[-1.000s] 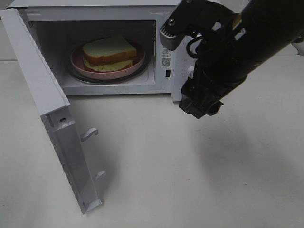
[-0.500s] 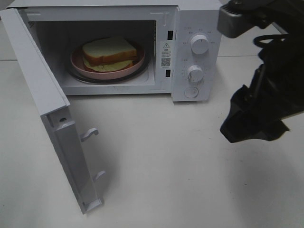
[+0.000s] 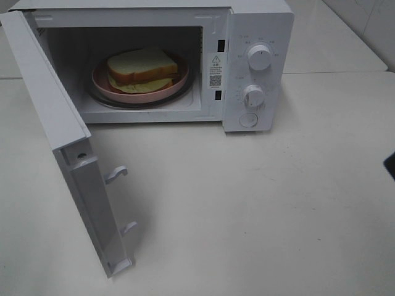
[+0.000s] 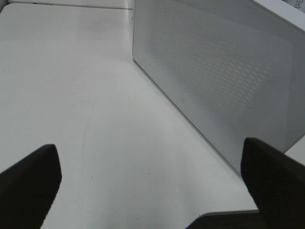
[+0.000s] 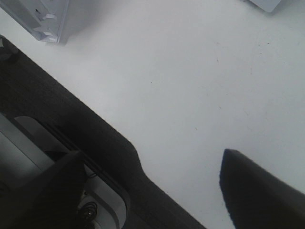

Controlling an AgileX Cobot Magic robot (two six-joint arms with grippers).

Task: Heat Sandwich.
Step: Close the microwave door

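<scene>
bright diffuse light, soft shadows, wrist views slightly blurred

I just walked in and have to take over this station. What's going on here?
Nothing is being handled right now. The white-bread sandwich lies on its round pink plate inside the white microwave, whose door stands wide open. The left gripper and the right gripper are both open and empty, touching nothing. Closing the door is not yet done.
</scene>
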